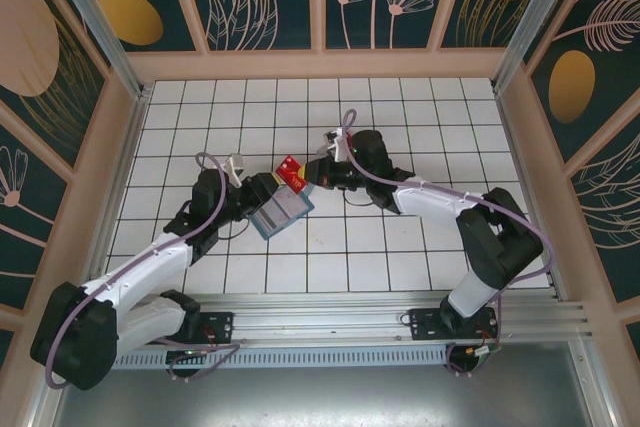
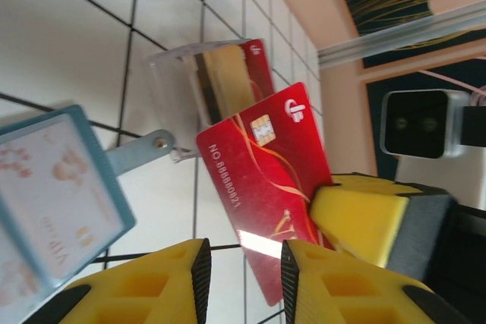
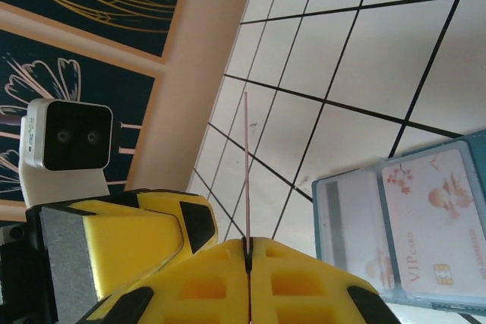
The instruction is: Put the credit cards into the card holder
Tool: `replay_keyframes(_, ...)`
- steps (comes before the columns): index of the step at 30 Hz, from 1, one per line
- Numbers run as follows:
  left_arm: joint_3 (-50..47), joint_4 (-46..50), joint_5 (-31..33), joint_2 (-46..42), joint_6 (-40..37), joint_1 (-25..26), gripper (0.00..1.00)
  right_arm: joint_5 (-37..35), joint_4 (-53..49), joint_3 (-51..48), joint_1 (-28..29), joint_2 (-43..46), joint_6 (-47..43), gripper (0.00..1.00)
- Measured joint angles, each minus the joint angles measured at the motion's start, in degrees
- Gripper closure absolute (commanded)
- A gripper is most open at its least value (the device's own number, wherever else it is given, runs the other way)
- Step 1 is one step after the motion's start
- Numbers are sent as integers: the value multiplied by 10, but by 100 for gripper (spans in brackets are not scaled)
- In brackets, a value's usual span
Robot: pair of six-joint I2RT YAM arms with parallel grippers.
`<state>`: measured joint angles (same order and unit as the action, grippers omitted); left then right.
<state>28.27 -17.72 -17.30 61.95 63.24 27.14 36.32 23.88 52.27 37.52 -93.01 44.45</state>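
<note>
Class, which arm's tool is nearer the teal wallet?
Left. The left tool sits at the left edge of the teal wallet; the right tool is just past its far right corner, shut on the red card.

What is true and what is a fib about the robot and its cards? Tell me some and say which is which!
1. The right gripper pinches a red card. True.
2. That red card lies flat on the floor. False: it is held up off the tiles, in front of the clear card holder.
3. The teal wallet is folded shut. False: it is spread open, with cards showing inside.
4. The card holder has a yellow-gold card in it. True.
</note>
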Motion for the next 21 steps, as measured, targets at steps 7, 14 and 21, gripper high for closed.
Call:
replay_keyframes(7, -8, -64, -23, 10, 23, 0, 67, 33, 82, -21, 0, 0, 60, 93)
replay_keyframes(14, -15, -85, -35, 19, 36, 0, 65, 41, 147, -53, -2, 0, 117, 93)
replay_keyframes(21, -15, -123, -54, 42, 47, -9, 65, 43, 174, -56, -5, 0, 136, 93)
